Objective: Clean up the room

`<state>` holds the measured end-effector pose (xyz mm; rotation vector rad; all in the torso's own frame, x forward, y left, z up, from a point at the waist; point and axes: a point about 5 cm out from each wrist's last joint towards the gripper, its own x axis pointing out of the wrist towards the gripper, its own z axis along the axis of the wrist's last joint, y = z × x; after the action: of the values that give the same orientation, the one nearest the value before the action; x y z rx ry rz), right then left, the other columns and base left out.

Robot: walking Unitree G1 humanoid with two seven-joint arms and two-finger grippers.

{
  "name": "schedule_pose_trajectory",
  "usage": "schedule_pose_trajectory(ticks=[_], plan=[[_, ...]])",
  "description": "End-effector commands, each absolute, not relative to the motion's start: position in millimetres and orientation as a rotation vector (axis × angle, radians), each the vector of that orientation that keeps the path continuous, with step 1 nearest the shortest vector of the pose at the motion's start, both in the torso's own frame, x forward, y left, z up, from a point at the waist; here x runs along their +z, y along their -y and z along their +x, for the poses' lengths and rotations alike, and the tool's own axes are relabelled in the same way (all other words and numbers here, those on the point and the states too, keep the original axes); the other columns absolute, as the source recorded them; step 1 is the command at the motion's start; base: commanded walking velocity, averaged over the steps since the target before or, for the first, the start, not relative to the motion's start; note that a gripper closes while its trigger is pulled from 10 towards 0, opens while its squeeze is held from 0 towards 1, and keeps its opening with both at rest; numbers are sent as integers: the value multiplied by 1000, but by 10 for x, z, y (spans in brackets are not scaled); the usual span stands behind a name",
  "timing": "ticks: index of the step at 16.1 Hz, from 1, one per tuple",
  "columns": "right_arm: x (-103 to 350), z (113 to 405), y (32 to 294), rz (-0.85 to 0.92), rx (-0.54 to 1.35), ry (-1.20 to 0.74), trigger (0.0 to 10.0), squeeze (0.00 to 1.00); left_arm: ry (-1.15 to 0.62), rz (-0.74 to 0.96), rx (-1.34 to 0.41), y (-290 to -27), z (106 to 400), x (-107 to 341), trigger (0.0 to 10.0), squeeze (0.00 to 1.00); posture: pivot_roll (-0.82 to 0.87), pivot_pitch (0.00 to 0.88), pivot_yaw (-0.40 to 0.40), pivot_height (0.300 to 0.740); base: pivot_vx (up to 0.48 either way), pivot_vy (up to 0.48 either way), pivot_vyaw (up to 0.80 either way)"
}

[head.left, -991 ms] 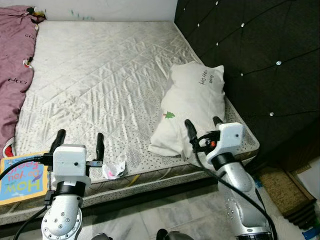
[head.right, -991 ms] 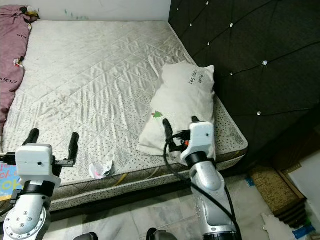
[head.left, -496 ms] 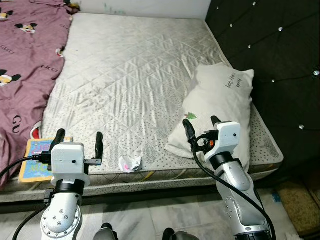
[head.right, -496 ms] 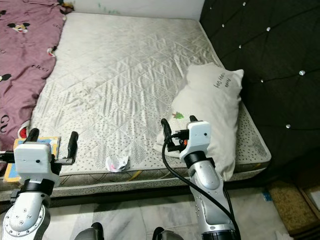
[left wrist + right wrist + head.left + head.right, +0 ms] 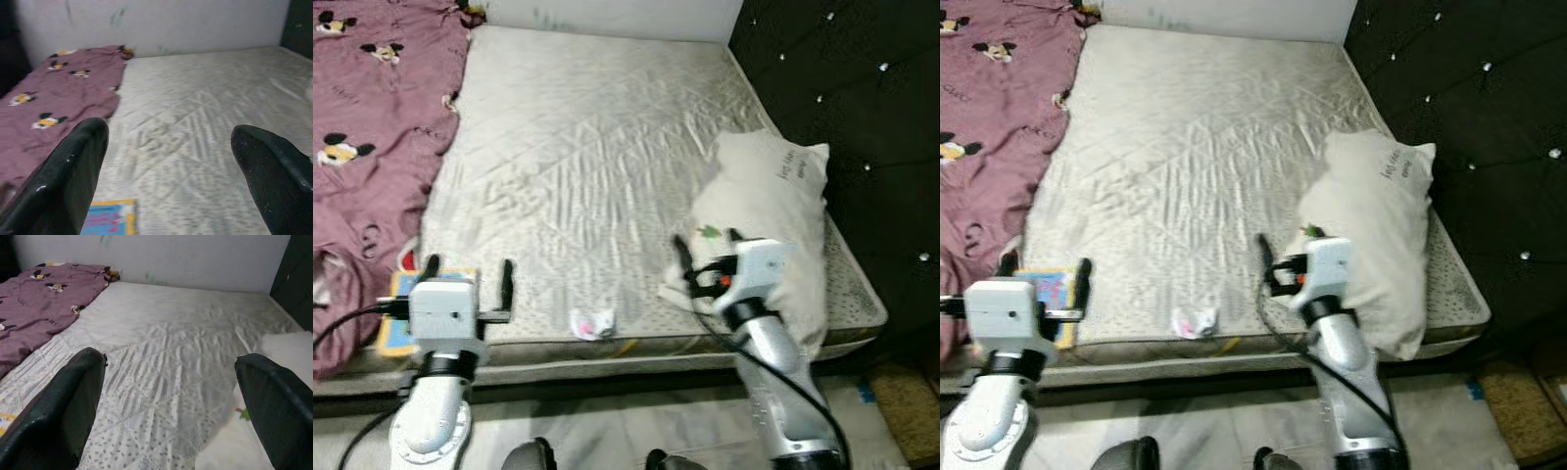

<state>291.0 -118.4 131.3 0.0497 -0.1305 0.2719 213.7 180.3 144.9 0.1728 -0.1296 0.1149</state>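
Head views: bare quilted white mattress (image 5: 597,166) fills the frame, black tufted headboard (image 5: 862,108) along its right side. White pillow with small green tree print (image 5: 773,225) lies at the right edge by the headboard. Mauve blanket with cartoon mouse prints (image 5: 362,127) covers the left part of the bed. Crumpled white-and-pink wrapper (image 5: 594,323) sits near the front edge of the mattress, between the two arms. Blue-and-yellow children's book (image 5: 1048,294) lies at the front-left corner, beside the blanket. Left gripper (image 5: 468,279) hovers over the front-left edge just beside the book, fingers spread, holding nothing. Right gripper (image 5: 705,257) is up at the pillow's near end, fingers also apart and empty. Frames are motion-blurred.

Left wrist view: both black fingers (image 5: 73,171) wide apart, mattress between them, blanket at the far side against the pale wall (image 5: 195,24), corner of the book just beside one finger.

Right wrist view: fingers (image 5: 63,401) spread, mattress ahead, pillow edge with the green print near one finger, blanket further off.
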Motion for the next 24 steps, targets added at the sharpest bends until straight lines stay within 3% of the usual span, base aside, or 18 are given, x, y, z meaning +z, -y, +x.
schedule_pose_trajectory(ticks=[1, 6, 10, 13, 15, 24], plan=[[1202, 2914, 1285, 2, 238, 69, 10000, 0, 105, 143, 110, -1772, 2144, 1409, 10000, 0, 50, 197, -125, 740, 0, 480, 0], [1185, 2967, 1286, -28, 196, 37, 10000, 0, 126, 115, 128, -1784, 2179, 1468, 10000, 0, 49, 183, -124, 740, 0, 445, 0], [1251, 2981, 1179, -24, 310, 96, 10000, 0, 155, 114, 98, -1703, 2195, 1516, 10000, 0, 53, 174, -124, 740, 0, 0, 0], [1265, 3003, 1218, -124, 287, 104, 10000, 0, 163, 110, 71, -1667, 2192, 1534, 10000, 0, 53, 174, -124, 740, 0, 0, 0], [1245, 3012, 1246, -39, 288, 72, 10000, 0, 161, 102, 65, -1666, 2189, 1526, 10000, 0, 55, 171, -123, 740, 0, 0, 0], [1242, 2999, 1197, -10, 334, 75, 10000, 0, 167, 93, 52, -1664, 2194, 1526, 10000, 0, 60, 164, -124, 740, 311, 0, -131]])
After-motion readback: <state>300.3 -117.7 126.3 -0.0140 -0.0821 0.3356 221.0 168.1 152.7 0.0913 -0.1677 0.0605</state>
